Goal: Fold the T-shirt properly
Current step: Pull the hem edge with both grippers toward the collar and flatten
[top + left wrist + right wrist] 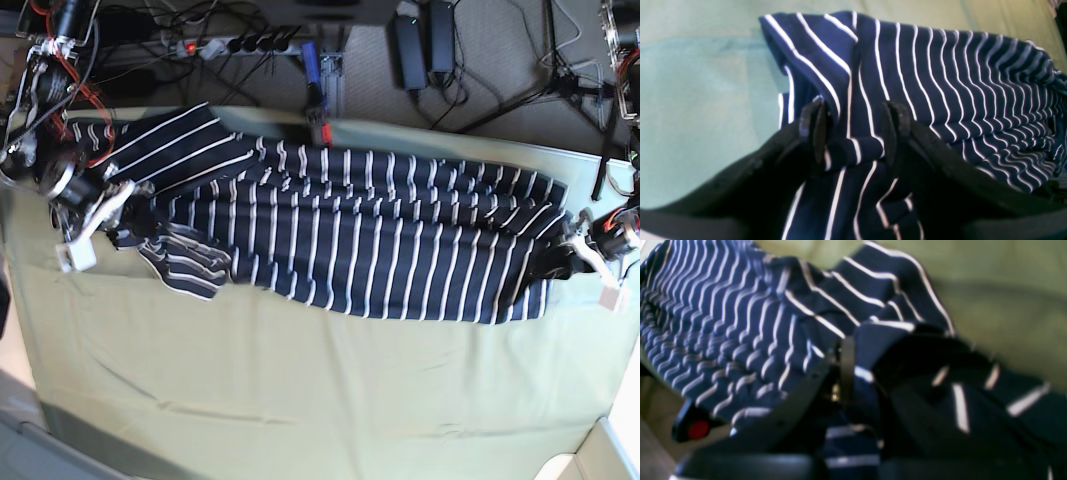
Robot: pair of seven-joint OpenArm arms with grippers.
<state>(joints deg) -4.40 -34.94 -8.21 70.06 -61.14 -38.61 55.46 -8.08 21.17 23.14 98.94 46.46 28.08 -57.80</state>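
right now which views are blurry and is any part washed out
Right wrist view: soft all over, the T-shirt stripes smeared. Left wrist view: sharper near the left hand, stripes blurring toward the far right. Base view: sharp, with the green table cloth unevenly lit, paler and washed out toward the right.

Bare table cloth (300,390) in front of the T-shirt (370,250) lies open — cables (230,40) crowd the far edge.

The T-shirt (360,250) is soft cloth, dark blue with thin white stripes, matt and full of small ripples. The bench (300,400) wears a plain green cloth, matt and mostly smooth. The fingers (813,123) look like black plastic, a little shiny.
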